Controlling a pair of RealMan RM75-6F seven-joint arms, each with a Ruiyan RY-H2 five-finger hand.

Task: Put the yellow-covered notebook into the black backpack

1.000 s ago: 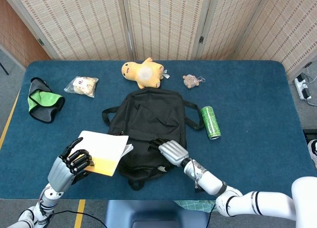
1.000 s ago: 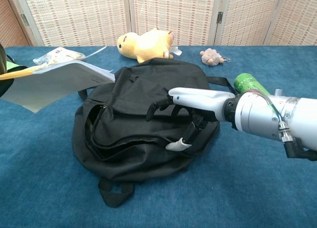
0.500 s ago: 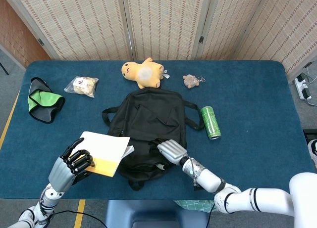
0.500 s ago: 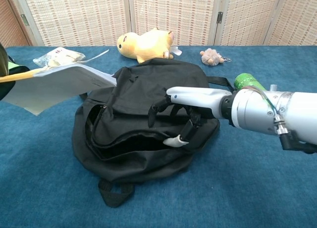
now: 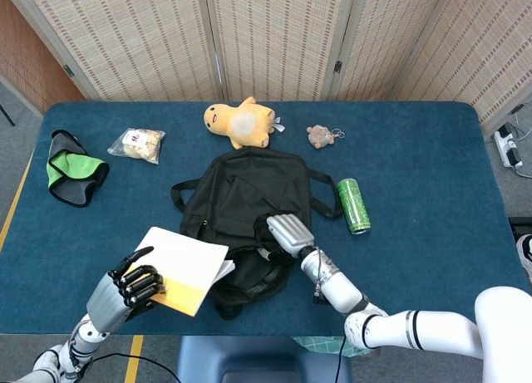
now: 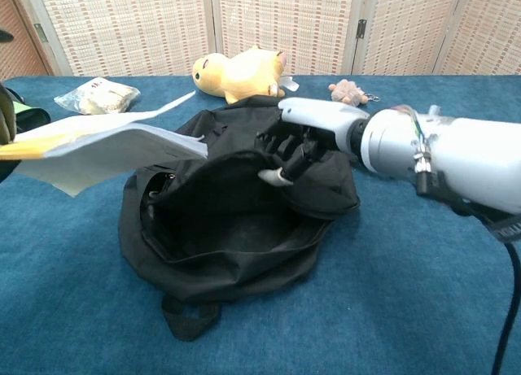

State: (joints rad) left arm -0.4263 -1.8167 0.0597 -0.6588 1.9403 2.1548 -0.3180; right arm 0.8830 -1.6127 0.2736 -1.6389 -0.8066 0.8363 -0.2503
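Chest view: notebook (image 6: pixel 106 139) (left hand (image 5: pixel 125 287) holding) beside backpack (image 6: pixel 236 228).

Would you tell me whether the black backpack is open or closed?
Open: the right hand holds the black backpack flap up, baring its dark inside.

Black backpack (image 6: pixel 228 228) mid-table, mouth gaping; yellow-covered notebook (image 5: pixel 184 267) just left, seemingly tilted, pages splayed.
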